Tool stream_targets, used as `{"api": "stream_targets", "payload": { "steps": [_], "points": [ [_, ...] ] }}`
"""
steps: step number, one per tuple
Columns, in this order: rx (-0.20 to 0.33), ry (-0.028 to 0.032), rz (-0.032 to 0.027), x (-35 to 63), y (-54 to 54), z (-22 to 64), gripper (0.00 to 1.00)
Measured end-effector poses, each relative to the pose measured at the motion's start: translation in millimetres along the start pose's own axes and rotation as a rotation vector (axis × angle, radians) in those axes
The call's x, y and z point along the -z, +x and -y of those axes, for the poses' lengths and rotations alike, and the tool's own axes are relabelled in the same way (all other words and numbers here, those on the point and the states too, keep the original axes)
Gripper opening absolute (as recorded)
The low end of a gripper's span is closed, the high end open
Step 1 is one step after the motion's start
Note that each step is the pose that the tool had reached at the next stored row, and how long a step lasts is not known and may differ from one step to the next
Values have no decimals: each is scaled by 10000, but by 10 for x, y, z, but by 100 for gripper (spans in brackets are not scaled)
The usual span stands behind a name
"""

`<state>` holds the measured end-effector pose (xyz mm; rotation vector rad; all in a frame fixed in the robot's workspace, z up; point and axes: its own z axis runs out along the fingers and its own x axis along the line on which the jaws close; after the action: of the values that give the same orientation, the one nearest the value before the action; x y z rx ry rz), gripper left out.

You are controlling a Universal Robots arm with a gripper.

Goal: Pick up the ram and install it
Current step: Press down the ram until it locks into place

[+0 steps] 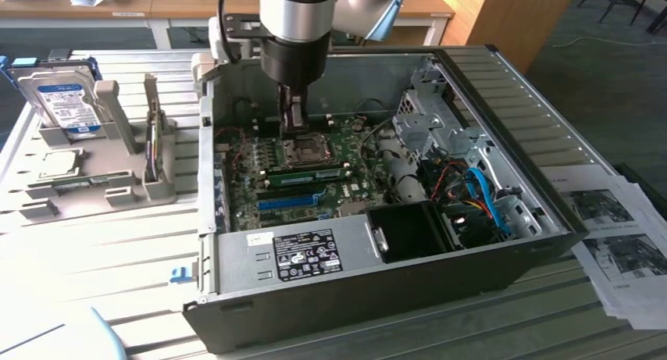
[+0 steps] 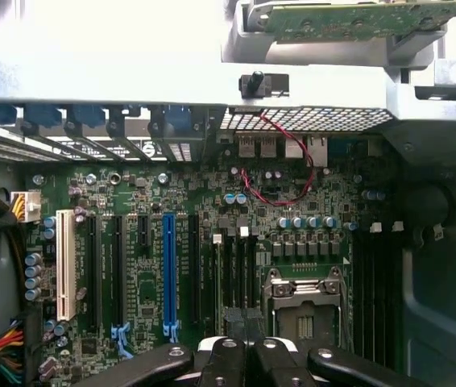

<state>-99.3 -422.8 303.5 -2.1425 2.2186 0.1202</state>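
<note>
The ram (image 1: pixel 302 175), a long green stick, stands on edge across the motherboard (image 1: pixel 349 192) inside the open computer case (image 1: pixel 365 282), between the CPU socket (image 1: pixel 309 147) and the blue expansion slot (image 1: pixel 287 201). My gripper (image 1: pixel 296 126) reaches down into the case beside the socket, just above the board. Its black fingers (image 2: pixel 224 355) are shut together with nothing visible between them. In the wrist view the gripper (image 2: pixel 246 351) hangs over the dark memory slots (image 2: pixel 232 274), next to the CPU socket (image 2: pixel 304 310). Whether it touches the ram I cannot tell.
A silver hard drive (image 1: pixel 62 98) stands in a grey fixture (image 1: pixel 94 180) at the exterior view's left. Printed sheets (image 1: pixel 615 235) lie at the right. Drive cages and cables (image 1: pixel 458 172) crowd the case's right side. A green board (image 2: pixel 357 16) sits in a grey holder beyond the case wall.
</note>
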Motion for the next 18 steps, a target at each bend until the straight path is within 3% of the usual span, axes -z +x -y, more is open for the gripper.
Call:
{"api": "stream_targets", "payload": {
  "steps": [18],
  "points": [
    [-6, -83, -1, 3, -10, 305, 9]
  ]
}}
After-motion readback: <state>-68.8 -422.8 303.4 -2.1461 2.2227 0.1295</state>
